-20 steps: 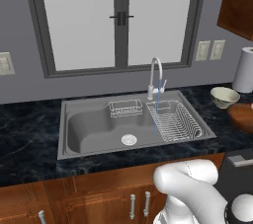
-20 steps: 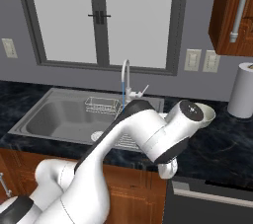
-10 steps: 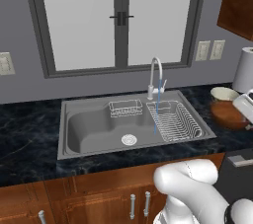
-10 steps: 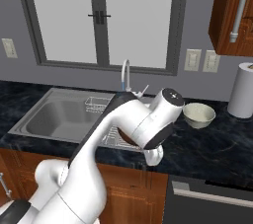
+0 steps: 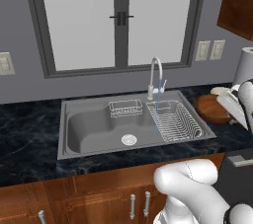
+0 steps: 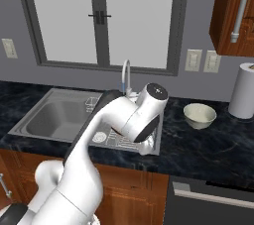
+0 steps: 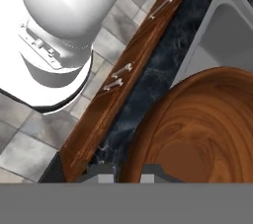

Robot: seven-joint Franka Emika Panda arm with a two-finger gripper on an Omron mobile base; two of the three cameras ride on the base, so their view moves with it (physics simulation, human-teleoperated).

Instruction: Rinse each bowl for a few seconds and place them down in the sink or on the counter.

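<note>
The reddish-brown wooden bowl (image 5: 211,109) hangs just above the counter (image 5: 29,134), right of the sink (image 5: 89,131). My gripper (image 5: 229,111) is shut on its right rim. In the hand view the same bowl (image 7: 197,134) is close up, and my gripper (image 7: 127,174) pinches its rim between the two tips. The cream bowl (image 6: 200,115) stands upright on the counter (image 6: 218,144) right of the sink (image 6: 54,115); in the left base view only a sliver of it (image 5: 219,90) shows behind my hand. My arm hides the wooden bowl in the right base view.
Water runs from the faucet (image 5: 156,72) down into the wire rack (image 5: 177,122) in the sink's right half. A small wire caddy (image 5: 125,108) hangs at the back wall of the basin. A white paper-towel roll (image 6: 243,90) stands at the far right.
My gripper has carried the wooden bowl leftward from the right edge of the counter toward the sink. The arm swung left, uncovering the cream bowl in the right base view.
</note>
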